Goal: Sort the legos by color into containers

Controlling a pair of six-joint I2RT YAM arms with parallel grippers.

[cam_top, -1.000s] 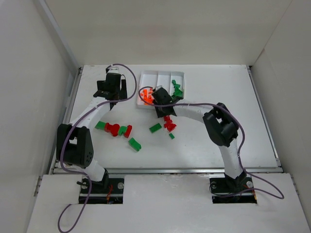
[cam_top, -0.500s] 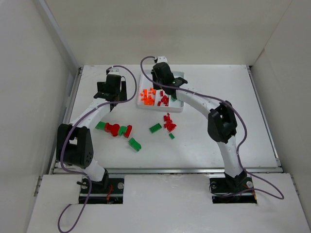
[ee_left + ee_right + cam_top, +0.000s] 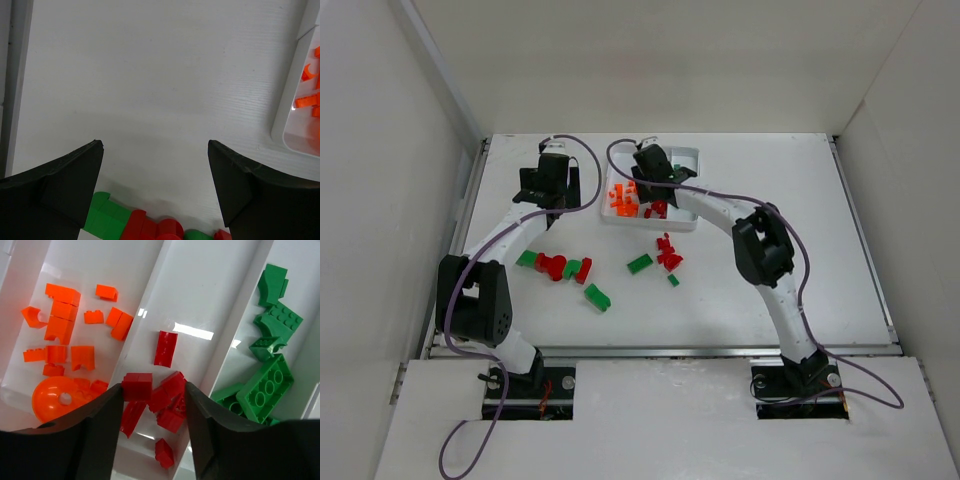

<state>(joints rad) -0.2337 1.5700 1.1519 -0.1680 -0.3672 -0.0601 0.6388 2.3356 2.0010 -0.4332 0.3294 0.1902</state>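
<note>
Top camera sat fixed high, above and behind the arm bases [image 3: 525, 378], looking down on the whole table [image 3: 800, 200] from far. Left wrist camera rode close over bare table, aimed steeply down; tray [image 3: 281, 127] edge with orange legos [image 3: 305, 102] lay at right margin, red and green legos [image 3: 145, 227] at bottom. Both were shared with top view. Right wrist camera was very close, facing down into all three compartments [image 3: 200, 300], also seen from top.

The right gripper [image 3: 152, 390] hangs over the white tray's [image 3: 690, 152] middle compartment, with thin dividers [image 3: 152, 285] close on each side, a heap of red bricks [image 3: 170, 417] beneath it and bare floor beyond. Ahead of the left gripper [image 3: 155, 145] the table [image 3: 150, 75] lies bare up to the tray's wall. Loose bricks [image 3: 552, 266] lie on its near side.
</note>
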